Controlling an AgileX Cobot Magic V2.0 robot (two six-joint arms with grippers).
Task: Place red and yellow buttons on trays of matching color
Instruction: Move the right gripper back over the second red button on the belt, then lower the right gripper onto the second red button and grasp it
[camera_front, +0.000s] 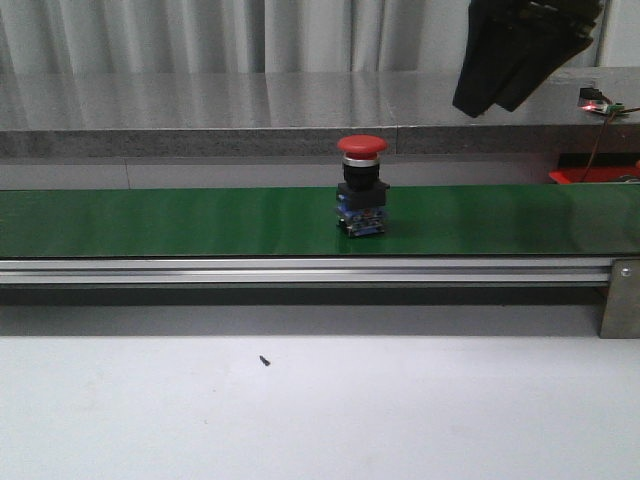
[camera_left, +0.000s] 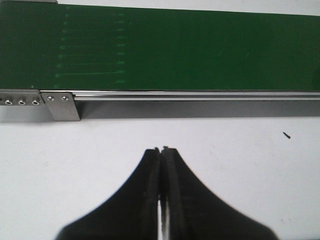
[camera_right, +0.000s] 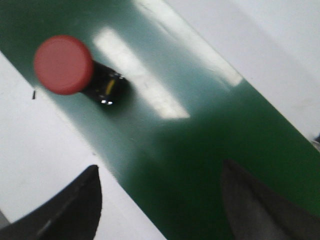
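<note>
A red button with a black and blue base stands upright on the green conveyor belt, near its middle. In the right wrist view the red button shows from above, well ahead of the open right gripper, which holds nothing. From the front, the right gripper hangs high above the belt, to the right of the button. My left gripper is shut and empty over the white table, in front of the belt. No yellow button is in view. A red tray's edge shows behind the belt at far right.
An aluminium rail runs along the belt's front edge, with a metal bracket at its right end. A grey ledge lies behind the belt. A small dark speck lies on the white table.
</note>
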